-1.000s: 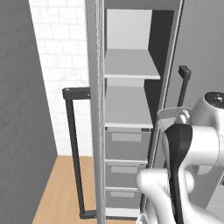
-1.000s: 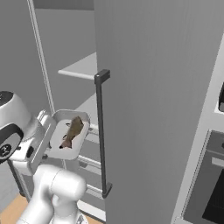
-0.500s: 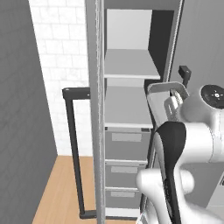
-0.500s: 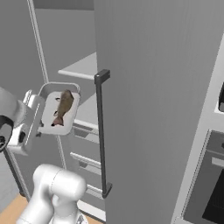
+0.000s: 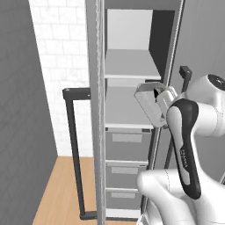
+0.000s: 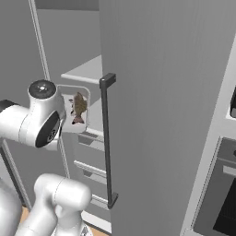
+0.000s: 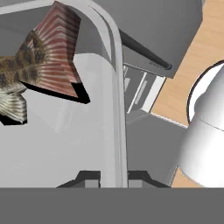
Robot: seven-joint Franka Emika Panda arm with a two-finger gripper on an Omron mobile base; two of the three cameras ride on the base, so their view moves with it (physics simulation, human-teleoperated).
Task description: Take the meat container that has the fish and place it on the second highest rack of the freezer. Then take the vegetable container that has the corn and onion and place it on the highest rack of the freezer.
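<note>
At the open freezer [image 5: 132, 110], level with the second highest rack [image 5: 127, 107], the meat container [image 6: 73, 109] hangs open side up, the fish [image 6: 79, 105] resting against its floor. The gripper [image 7: 114, 179] is clamped on the container's rim, fingertips [image 7: 89, 178] either side of the wall, probably so the tray can be carried in past the door. Hand view resolves the rim grasp and mottled fish; left base view shows the pale shelf boards and grey drawers [image 5: 127, 143] below.
</note>
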